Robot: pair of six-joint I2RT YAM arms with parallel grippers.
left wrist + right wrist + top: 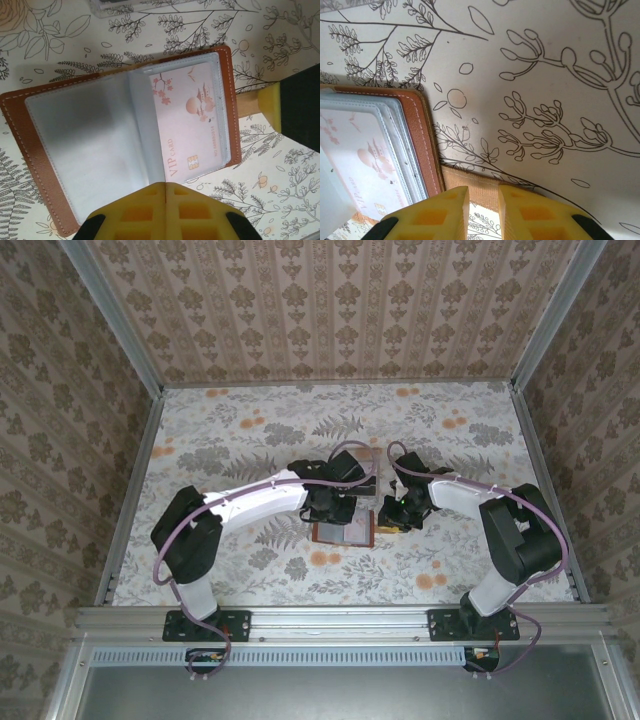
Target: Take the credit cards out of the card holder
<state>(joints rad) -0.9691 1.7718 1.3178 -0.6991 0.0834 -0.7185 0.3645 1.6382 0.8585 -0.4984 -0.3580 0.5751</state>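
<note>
Right gripper (pixel 484 194): jaws part open around strap tab (pixel 470 180); use it to pin card holder (pixel 24 125). Left gripper (pixel 166 189): jaws together; you must reopen, pinch VIP card (pixel 192 125) edge, draw straight along sleeve.

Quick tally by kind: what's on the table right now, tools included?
card holder: 1, lying open
VIP card: 1, in a sleeve
clear tray: 1, cut off at the frame edge
tools: 2, left tool and right tool
Total: 5
</note>
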